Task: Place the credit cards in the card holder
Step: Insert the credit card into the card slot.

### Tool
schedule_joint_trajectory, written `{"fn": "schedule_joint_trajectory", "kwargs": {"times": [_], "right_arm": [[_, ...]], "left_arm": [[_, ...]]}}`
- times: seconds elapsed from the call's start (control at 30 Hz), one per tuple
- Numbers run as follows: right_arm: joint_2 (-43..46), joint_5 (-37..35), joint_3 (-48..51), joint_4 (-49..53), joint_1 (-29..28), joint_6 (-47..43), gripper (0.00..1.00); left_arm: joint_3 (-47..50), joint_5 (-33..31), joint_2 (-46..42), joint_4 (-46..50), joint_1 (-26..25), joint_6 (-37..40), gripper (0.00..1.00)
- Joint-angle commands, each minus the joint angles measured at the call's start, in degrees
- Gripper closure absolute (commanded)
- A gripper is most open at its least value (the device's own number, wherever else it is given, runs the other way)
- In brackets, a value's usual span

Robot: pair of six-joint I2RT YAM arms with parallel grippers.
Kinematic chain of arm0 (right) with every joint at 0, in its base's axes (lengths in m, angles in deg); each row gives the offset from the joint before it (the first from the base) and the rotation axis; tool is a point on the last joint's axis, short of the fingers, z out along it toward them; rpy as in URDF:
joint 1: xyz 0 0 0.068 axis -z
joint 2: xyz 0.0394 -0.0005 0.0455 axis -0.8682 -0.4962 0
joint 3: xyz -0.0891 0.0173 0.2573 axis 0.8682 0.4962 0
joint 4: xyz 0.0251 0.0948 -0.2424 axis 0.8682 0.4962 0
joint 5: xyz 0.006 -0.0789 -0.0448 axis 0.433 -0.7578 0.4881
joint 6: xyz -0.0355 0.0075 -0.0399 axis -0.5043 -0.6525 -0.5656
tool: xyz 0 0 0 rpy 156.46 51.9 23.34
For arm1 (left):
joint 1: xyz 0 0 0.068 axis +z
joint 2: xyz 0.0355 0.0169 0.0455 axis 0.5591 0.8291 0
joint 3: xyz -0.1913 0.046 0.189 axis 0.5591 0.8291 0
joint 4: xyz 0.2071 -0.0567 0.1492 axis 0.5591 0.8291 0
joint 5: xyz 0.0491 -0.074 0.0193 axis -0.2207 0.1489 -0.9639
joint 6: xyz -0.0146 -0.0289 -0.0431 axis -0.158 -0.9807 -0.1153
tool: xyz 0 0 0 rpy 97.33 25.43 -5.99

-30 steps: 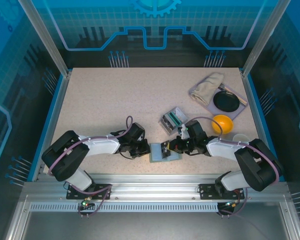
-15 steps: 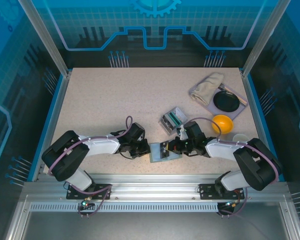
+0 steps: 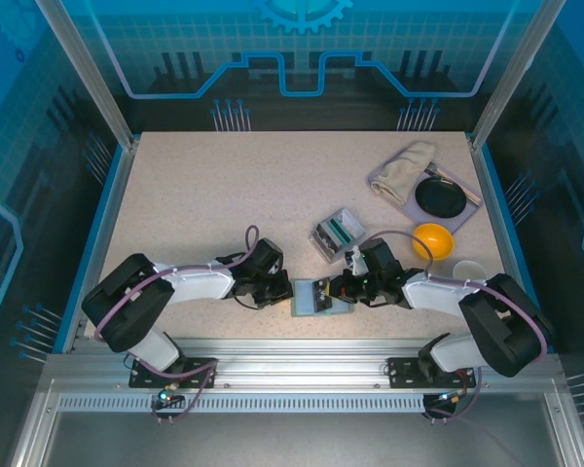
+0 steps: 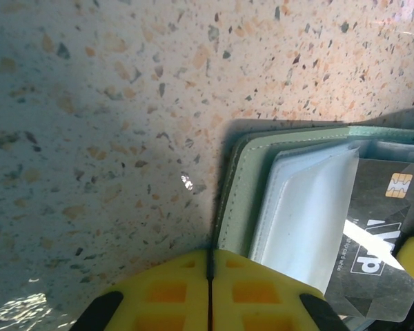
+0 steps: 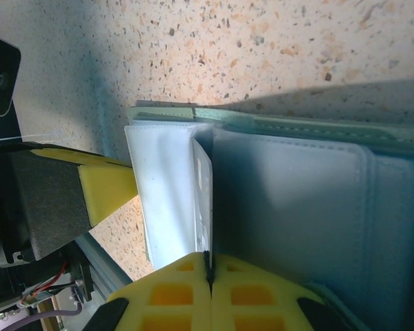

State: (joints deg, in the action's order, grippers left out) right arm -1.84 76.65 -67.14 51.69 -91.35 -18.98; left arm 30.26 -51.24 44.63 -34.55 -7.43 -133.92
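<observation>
Our right gripper (image 5: 208,265) is clenched on a credit card (image 4: 379,227) held edge-on, its front end already between the leaves of the card holder (image 4: 238,186); our left gripper (image 4: 209,258) is clamped shut at the card holder's edge, apparently pinching its cover, near the front of the table (image 3: 224,195); we judge the insertion under way; next comes a straight push deeper into the slot; since a second ago, the right arm has edged leftward, while the card holder has stayed put.

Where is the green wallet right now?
From above, the card holder lies mid-way along the near edge of the table, between the left pincer and the right pincer.
</observation>
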Motion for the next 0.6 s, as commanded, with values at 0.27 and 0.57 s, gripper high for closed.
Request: {"fn": "schedule_joint_trajectory", "kwargs": {"times": [0.27, 0.57], "right_arm": [[-2.4, -0.4, 0.0, -3.0, -2.9, 3.6, 0.96], [-3.1, -7.4, -0.9, -3.9, -7.4, 8.4, 0.93]], "left_arm": [[-1.6, -0.6, 2.2, 0.0, -0.9, -1.1, 0.93], [-0.9, -0.9, 1.5, -0.9, -1.1, -2.1, 0.93]]}}
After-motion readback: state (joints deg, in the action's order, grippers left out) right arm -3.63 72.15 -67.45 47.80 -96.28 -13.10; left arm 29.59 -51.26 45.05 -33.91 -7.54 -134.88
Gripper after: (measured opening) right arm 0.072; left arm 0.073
